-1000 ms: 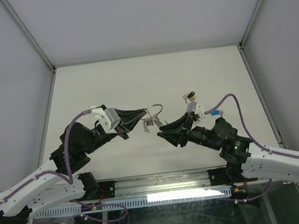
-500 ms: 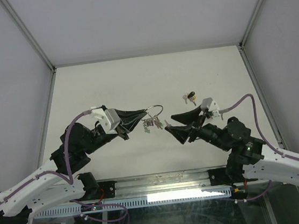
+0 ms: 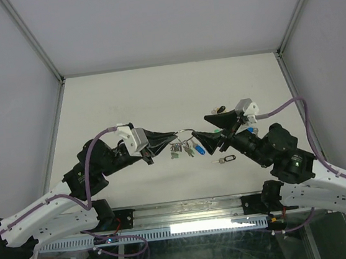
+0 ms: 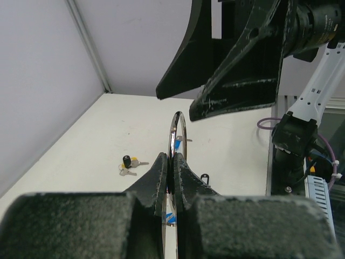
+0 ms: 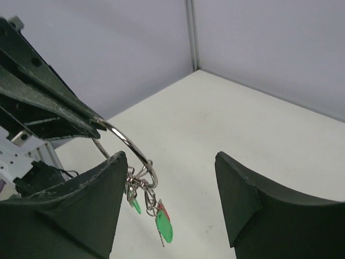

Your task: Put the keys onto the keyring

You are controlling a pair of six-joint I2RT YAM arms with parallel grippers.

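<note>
My left gripper (image 3: pixel 169 137) is shut on the thin silver keyring (image 3: pixel 184 132) and holds it above the table; in the left wrist view its pads pinch the ring (image 4: pixel 178 125) edge-on. Green- and red-capped keys (image 3: pixel 177 148) dangle from the ring, and also show in the right wrist view (image 5: pixel 164 225). A blue-capped key (image 3: pixel 198 150) shows beside them; I cannot tell whether it hangs on the ring. My right gripper (image 3: pixel 200 128) is open and empty, with the ring's free end (image 5: pixel 128 144) just inside its left finger (image 5: pixel 97 189).
A black-capped key (image 3: pixel 225 160) lies on the table under the right arm, also in the left wrist view (image 4: pixel 204 178). The small black-and-yellow key bunch (image 3: pixel 219 108) lies farther back (image 4: pixel 128 162). Frame posts and grey walls enclose the table.
My right gripper has swung right and up to the ring's free end, jaws open. My left gripper has moved the ring slightly right. The black key and blue key now show near the ring.
</note>
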